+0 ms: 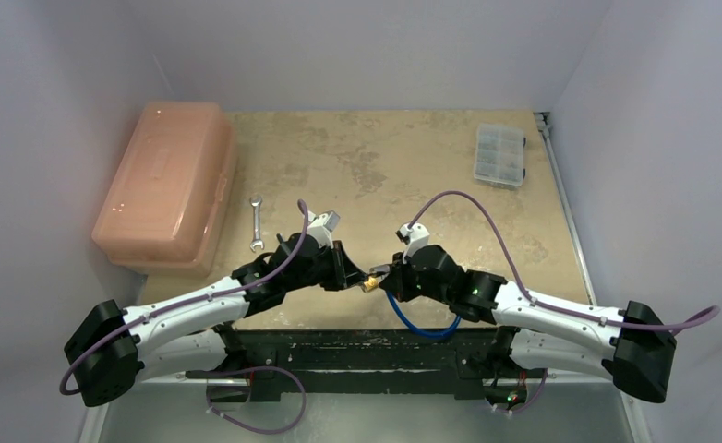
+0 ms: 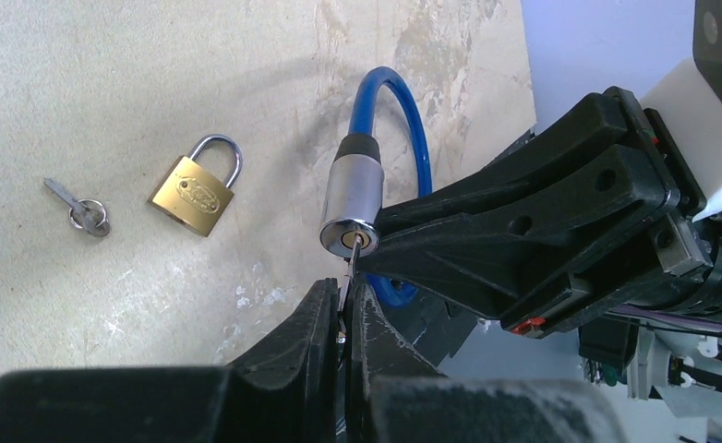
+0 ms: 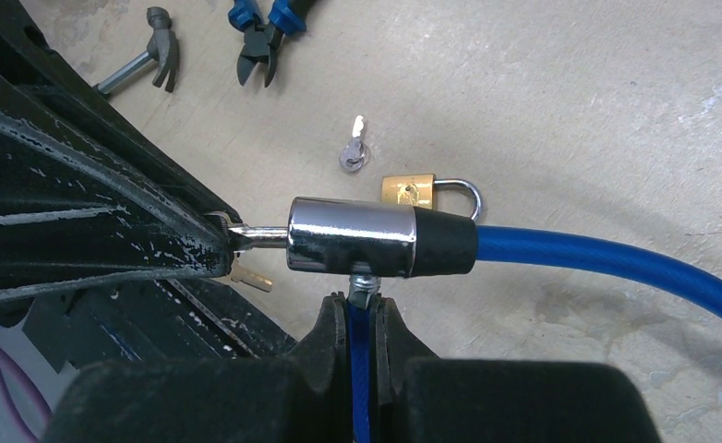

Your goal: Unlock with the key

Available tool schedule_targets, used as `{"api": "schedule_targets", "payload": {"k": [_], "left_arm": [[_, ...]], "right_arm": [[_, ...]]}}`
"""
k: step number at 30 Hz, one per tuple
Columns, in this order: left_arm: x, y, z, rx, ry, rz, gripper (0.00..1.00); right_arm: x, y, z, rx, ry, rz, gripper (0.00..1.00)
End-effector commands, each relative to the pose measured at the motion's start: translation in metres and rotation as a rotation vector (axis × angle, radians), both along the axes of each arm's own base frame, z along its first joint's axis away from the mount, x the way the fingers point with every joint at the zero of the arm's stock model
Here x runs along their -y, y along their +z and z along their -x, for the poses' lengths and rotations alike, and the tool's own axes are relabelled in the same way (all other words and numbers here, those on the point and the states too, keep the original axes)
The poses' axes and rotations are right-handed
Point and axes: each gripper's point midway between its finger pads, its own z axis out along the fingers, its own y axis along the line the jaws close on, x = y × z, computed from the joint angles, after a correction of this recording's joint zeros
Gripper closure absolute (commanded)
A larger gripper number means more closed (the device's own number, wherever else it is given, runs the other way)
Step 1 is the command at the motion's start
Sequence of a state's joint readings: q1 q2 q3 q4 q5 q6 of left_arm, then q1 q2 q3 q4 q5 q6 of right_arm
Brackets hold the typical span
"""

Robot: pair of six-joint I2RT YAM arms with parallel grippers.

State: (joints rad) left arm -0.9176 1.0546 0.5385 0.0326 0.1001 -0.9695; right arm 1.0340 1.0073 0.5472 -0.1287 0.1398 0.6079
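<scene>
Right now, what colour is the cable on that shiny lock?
Bright blue. The cable shows best in the right wrist view.

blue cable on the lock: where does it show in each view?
Top external: blue cable loops low, just right of centre.
Left wrist: blue cable arches at top centre, behind the chrome cylinder.
Right wrist: blue cable runs right from the chrome cylinder to the edge.
Shared landmark: brass padlock, both wrist views; unclear from above.
</scene>
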Motion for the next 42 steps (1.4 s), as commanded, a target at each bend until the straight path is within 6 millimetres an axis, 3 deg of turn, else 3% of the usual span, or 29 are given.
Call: {"api": "schedule_targets", "payload": {"k": [1, 5, 9, 12, 19, 27, 31, 35, 42], "left_arm": [[0.010, 0.026, -0.006, 0.037, 0.001, 0.069, 1.00], [0.008, 0.026, -0.007, 0.087, -0.023, 0.038, 1.00], [0.007, 0.041, -0.009, 0.198, -0.057, 0.059, 1.00], [0.003, 0.037, -0.012, 0.208, -0.052, 0.003, 1.00], [0.011, 0.021, -0.012, 0.066, -0.005, 0.017, 1.00], [0.013, 0.028, -0.010, -0.090, 0.069, 0.138, 1.00], [0.012, 0.027, -0.012, -0.050, 0.050, 0.121, 1.00], [0.019, 0.040, -0.010, 0.082, -0.053, 0.131, 1.00], [0.022, 0.038, -0.013, 0.183, -0.125, 0.069, 1.00]], "right_arm": [[-0.029, 0.045, 0.006, 0.080, 0.099, -0.154, 1.00], [-0.028, 0.049, 0.007, 0.094, 0.105, -0.153, 1.00], [-0.028, 0.050, 0.008, 0.098, 0.113, -0.152, 1.00], [-0.029, 0.049, 0.009, 0.098, 0.115, -0.150, 1.00], [-0.029, 0.050, 0.005, 0.121, 0.100, -0.121, 1.00], [-0.029, 0.048, 0.005, 0.147, 0.091, -0.082, 1.00], [-0.032, 0.048, 0.007, 0.147, 0.096, -0.085, 1.00], [-0.034, 0.051, 0.010, 0.147, 0.106, -0.096, 1.00], [-0.038, 0.059, 0.012, 0.155, 0.121, -0.112, 1.00]]}}
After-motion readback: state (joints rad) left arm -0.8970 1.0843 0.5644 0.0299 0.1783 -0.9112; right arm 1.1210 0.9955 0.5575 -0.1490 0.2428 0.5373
